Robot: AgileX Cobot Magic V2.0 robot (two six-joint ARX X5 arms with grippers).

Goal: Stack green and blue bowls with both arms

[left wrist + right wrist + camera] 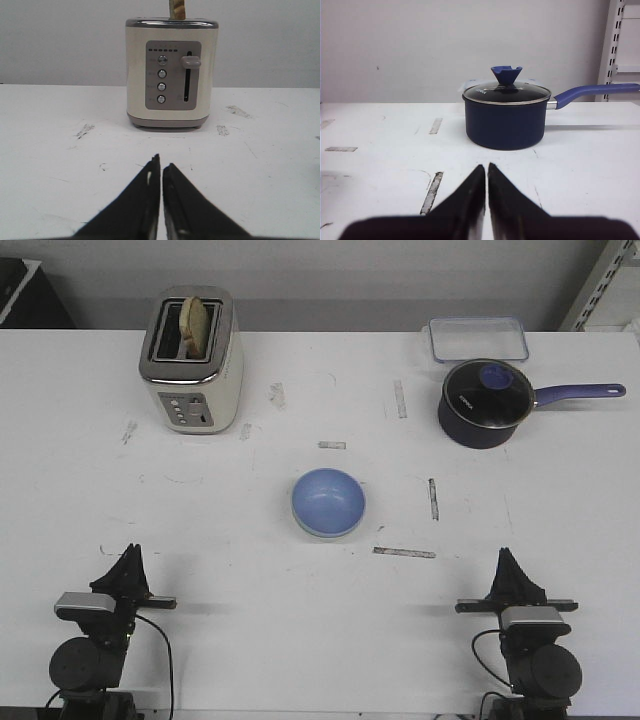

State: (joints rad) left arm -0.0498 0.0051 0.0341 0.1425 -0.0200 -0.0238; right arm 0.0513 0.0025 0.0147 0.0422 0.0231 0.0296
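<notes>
Looking at the blue bowl (328, 502): it sits on the table (250, 640) ahead of both grippers, forward-right of the left gripper (131, 552) and forward-left of the right gripper (505, 554), well apart from each. A pale rim under it could be the green bowl already nested there; can't tell for sure. Neither wrist view shows a bowl.

Handling guess: light, rigid, smooth plastic-like shell, so slippery. Pinch the rim, one finger inside, one outside; a side squeeze would likely skid it.

Left gripper: jaws clenched, tips almost touching, holding nothing, pointing at the toaster (172, 72). Right gripper: same, pinched together and empty, aimed at the saucepan (504, 117). Both hang above the table near its front edge.
</notes>
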